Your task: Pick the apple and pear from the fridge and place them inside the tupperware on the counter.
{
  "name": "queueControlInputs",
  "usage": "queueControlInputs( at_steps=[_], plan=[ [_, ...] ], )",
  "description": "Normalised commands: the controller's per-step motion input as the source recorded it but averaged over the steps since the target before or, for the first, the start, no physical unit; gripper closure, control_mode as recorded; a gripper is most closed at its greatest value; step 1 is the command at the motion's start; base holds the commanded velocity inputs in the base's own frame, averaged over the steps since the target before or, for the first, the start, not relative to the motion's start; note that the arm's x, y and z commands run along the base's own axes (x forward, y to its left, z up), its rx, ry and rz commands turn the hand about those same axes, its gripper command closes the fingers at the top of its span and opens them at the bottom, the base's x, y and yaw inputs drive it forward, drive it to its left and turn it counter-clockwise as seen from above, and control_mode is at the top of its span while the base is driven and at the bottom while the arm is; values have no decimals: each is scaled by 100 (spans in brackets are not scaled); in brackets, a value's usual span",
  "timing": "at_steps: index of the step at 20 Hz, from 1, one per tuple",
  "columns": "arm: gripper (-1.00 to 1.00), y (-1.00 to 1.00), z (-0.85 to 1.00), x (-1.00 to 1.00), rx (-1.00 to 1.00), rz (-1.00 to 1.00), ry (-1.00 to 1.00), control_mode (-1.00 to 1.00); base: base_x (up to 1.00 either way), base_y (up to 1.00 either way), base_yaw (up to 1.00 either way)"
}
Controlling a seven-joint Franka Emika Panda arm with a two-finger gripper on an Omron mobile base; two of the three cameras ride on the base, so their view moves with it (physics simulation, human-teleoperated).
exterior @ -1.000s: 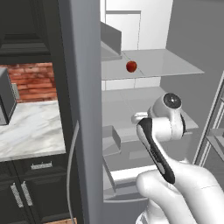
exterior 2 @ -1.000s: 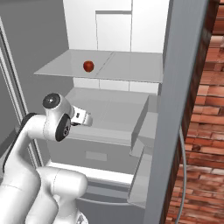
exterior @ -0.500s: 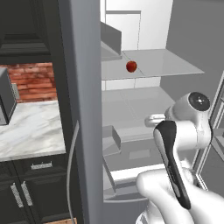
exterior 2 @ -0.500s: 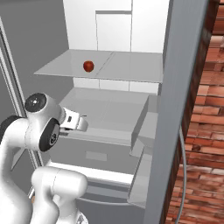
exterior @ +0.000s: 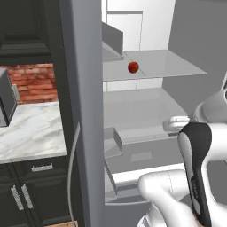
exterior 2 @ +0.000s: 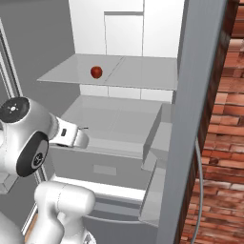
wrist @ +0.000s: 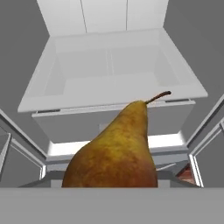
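Note:
The pear (wrist: 116,153), yellow-brown with a short stem, sits right in front of the hand camera, and my gripper (exterior 2: 80,138) is shut on it. The hand hovers in front of the fridge (exterior 2: 119,114), level with its pale drawer (wrist: 109,74). From the left base view the gripper (exterior: 174,124) is just ahead of my white arm. The bright red apple (exterior: 133,67) (exterior 2: 96,72) rests on the glass shelf above, well apart from the hand. The white marble counter (exterior: 31,128) lies left of the fridge door. The tupperware is out of view.
The thick grey fridge door (exterior: 82,111) stands open between the counter and the fridge interior, with door bins (exterior: 113,142) on its inner side. A grey microwave (exterior: 4,102) sits on the counter's left edge. Brick wall (exterior 2: 224,143) lies right of the door.
My arm has drawn back out of the fridge toward the base, carrying the pear with it. The apple has stayed on its shelf.

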Motion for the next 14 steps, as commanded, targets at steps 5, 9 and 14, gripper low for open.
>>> queueControlInputs(
  at_steps=[5, 9, 14],
  plan=[
    [100, 0, 4, -48, 0, -2, 0, -100, 0, 0, 0],
    [100, 0, 1, -25, 0, -2, 0, -100, 0, 0, 0],
    [100, 0, -4, -37, 0, 0, -21, -100, 0, 0, 0]
  ],
)
